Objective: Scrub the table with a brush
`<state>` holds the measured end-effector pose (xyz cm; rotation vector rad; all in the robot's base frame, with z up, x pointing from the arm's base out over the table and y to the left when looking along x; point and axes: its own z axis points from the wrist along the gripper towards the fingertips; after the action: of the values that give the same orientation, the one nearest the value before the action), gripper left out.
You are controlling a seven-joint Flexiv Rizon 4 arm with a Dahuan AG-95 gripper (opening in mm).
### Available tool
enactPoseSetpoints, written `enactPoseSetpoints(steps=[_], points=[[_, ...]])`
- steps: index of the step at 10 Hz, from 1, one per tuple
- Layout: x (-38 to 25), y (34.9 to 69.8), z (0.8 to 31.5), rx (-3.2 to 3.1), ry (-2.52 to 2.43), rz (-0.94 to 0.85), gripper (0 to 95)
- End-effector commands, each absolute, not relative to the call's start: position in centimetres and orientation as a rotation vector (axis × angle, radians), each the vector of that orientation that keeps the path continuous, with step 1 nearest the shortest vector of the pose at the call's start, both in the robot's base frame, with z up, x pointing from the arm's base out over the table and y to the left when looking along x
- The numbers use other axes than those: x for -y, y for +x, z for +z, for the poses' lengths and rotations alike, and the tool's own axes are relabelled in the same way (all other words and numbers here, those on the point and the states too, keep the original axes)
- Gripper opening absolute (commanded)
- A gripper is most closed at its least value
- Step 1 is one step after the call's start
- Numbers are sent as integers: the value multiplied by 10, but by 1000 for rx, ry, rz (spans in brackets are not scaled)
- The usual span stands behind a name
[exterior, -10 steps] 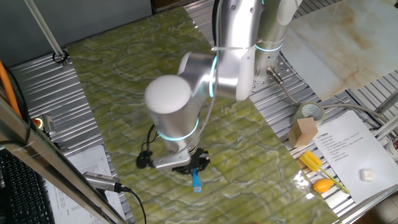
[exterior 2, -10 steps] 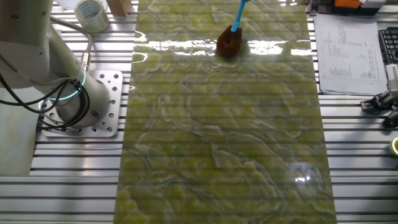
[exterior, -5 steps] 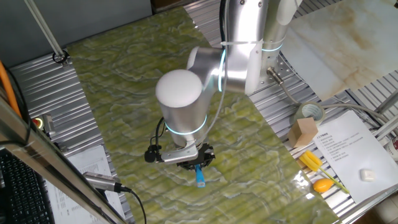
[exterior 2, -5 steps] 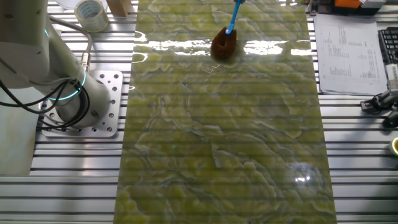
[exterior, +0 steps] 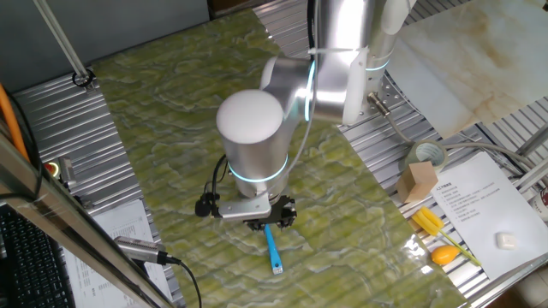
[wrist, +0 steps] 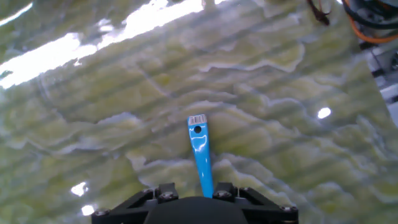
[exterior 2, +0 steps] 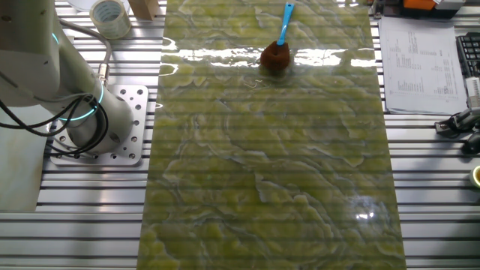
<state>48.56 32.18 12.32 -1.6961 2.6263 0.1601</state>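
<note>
While the brush [exterior 2: 276,56] stands bristles-down on the counter [exterior 2: 270,187] near its far end, no scrubbing is underway, with most of the surface left. My gripper [exterior: 261,221] is open above the brush, the blue handle sticking out, my arm bent low over it.

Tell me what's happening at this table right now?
The single arm's gripper has let go of the brush's light-blue handle, low over the yellow-green marbled table. The reddish-brown bristles sit on the glossy surface near one end, with the handle slanting up from them. A tape roll and a printed sheet lie off to the side, untouched.
</note>
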Motion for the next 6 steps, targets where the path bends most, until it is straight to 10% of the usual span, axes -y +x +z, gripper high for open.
enactPoseSetpoints(steps=[1,3,4,6], points=[[-311,482,149,-2687,-1571,42,380],[-285,482,158,-2742,-1422,25,380],[-279,482,160,-2755,-1393,16,0],[-244,501,168,-2749,-1404,-7,0]])
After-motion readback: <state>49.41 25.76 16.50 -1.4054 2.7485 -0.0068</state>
